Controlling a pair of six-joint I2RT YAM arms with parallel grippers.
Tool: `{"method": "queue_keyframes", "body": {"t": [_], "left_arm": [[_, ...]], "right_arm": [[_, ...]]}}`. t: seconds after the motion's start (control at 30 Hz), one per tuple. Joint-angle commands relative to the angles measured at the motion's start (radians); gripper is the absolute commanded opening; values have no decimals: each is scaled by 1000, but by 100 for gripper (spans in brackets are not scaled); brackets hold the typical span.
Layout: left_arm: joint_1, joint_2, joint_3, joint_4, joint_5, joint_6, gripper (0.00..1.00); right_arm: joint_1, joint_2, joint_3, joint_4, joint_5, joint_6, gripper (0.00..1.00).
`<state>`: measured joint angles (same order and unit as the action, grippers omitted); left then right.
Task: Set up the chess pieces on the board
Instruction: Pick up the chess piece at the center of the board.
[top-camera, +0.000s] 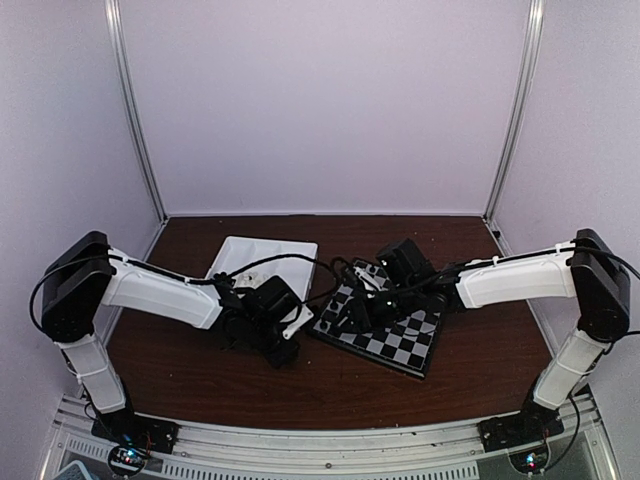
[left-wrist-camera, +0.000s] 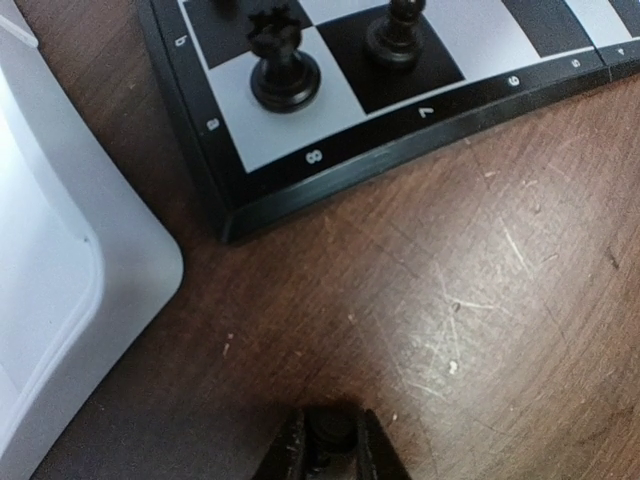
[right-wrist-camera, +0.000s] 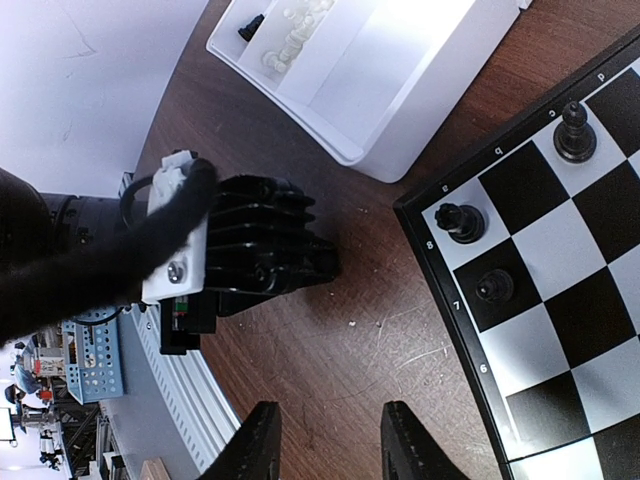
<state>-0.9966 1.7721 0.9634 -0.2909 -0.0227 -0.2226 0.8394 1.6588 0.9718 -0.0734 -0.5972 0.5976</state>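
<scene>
The board lies at the top of the left wrist view, with a black rook on its corner square and a black pawn beside it. My left gripper is low over the bare wood just off that corner, shut on a small black chess piece held between its fingers. In the right wrist view my right gripper stands open over the table, left of the board, with nothing between its fingers. A rook, a pawn and a taller black piece stand there.
A white divided tray sits beyond the board's corner, holding white chessmen and a black one. From above, the tray is at the back left, the board at the centre right, and both arms meet between them.
</scene>
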Motion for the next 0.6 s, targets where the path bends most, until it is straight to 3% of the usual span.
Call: {"method": "queue_keyframes", "body": {"t": [0.0,0.17,0.27,0.57], "left_arm": [[-4,23,33,4,-14,-7,15],[-3,16,69,-9,-41,-58,13],[3,-2,113,-31,-53,-168,12],[48,-13,244,42,89,-480,13]], "right_arm": [[-4,-24,14,-2,20,-12,37],[-4,-22,13,-2,21,-13,37],[-3,-26,0,6,30,-12,37],[-3,-124,-75,72,132,-24,37]]}}
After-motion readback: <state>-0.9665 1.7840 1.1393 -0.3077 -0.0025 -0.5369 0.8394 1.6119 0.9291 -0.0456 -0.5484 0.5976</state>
